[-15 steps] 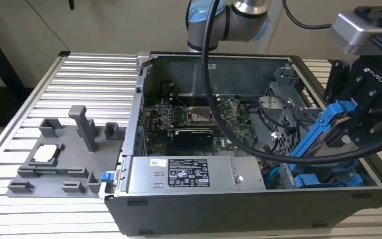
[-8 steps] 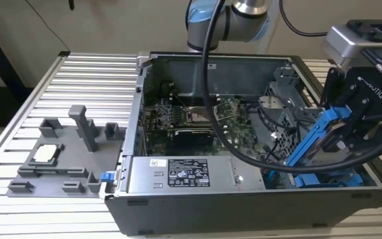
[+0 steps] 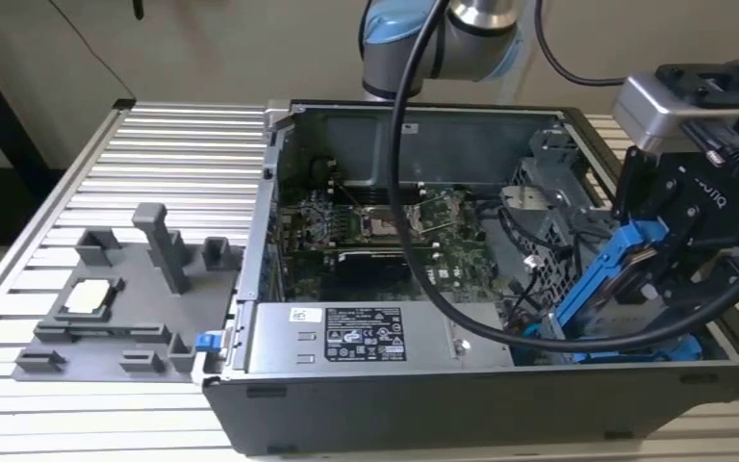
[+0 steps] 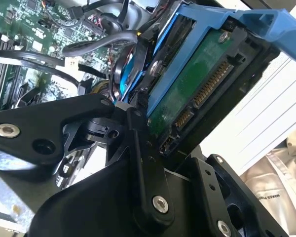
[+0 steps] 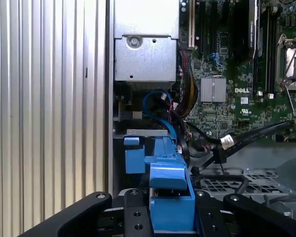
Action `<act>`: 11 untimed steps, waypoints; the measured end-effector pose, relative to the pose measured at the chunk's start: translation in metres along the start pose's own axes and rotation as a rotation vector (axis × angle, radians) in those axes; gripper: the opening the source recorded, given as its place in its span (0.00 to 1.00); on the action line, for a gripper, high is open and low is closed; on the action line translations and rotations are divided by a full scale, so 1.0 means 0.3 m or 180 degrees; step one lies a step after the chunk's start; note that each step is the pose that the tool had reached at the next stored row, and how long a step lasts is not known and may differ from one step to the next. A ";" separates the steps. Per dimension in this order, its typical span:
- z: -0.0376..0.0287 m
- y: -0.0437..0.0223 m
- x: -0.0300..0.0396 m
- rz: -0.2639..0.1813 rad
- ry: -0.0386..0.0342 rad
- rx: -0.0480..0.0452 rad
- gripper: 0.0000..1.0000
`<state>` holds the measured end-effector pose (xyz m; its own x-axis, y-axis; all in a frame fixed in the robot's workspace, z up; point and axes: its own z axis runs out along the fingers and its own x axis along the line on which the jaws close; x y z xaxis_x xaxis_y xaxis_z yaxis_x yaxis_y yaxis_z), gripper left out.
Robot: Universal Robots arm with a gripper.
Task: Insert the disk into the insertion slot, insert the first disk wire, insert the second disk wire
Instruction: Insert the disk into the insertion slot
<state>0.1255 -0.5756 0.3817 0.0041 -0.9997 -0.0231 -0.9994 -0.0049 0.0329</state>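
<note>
The disk [image 3: 604, 281] hangs tilted over the open computer case [image 3: 267, 289], at the exterior view's right. Its bright blue carrier frame [image 5: 170, 195] sits between the black fingers [image 5: 133, 217] of my gripper [image 3: 662, 258], which is shut on it. In the second wrist view the disk's green circuit board [image 4: 197, 84] and its connector pins face the camera. Below the disk, blue rails [image 3: 646, 351] mark the drive bay in the case's near right corner. A looped blue cable [image 5: 155, 98] and a black cable with a white tag [image 5: 227, 142] lie loose beside the bay.
The motherboard [image 3: 383, 236] fills the case floor, with the silver power supply [image 3: 357, 337] along the near wall. The arm's thick black cable [image 3: 411, 221] drapes across the case. A grey fixture tray [image 3: 100, 318] stands on the ribbed table at the exterior view's left.
</note>
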 end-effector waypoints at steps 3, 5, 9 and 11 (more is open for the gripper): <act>0.012 0.000 0.000 0.0000 0.0000 0.0000 0.33; 0.020 -0.001 0.001 0.0000 0.0000 0.0000 0.33; 0.025 -0.001 0.001 0.0000 0.0001 0.0000 0.33; 0.026 -0.001 0.001 0.0000 0.0000 0.0000 0.33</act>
<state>0.1254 -0.5756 0.3738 0.0041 -0.9997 -0.0230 -0.9994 -0.0048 0.0329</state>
